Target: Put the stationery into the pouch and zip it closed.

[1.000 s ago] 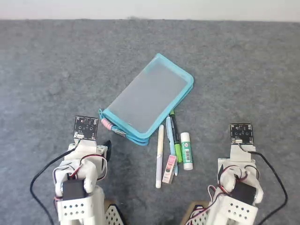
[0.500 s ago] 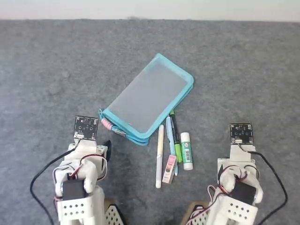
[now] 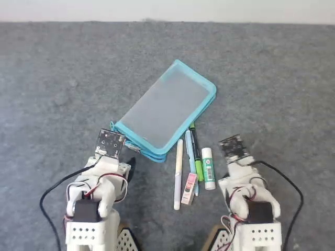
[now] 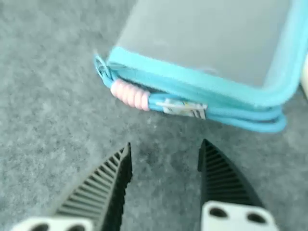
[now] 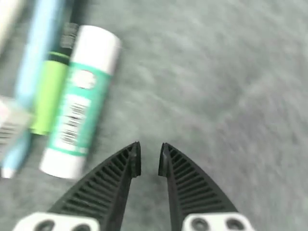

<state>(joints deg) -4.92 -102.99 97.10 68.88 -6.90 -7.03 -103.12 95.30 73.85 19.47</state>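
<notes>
Black left gripper (image 4: pixel 166 144), spread, turned to pouch (image 4: pixel 207 43); right gripper (image 5: pixel 150 147), ajar, to glue stick (image 5: pixel 82 106).

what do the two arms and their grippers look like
The left arm and right arm are white plastic with perforated bases, red-and-white wiring and a trailing black cable each. A black camera board tops each wrist. The left gripper and right gripper have black ribbed pointed fingers on white mounts.
</notes>
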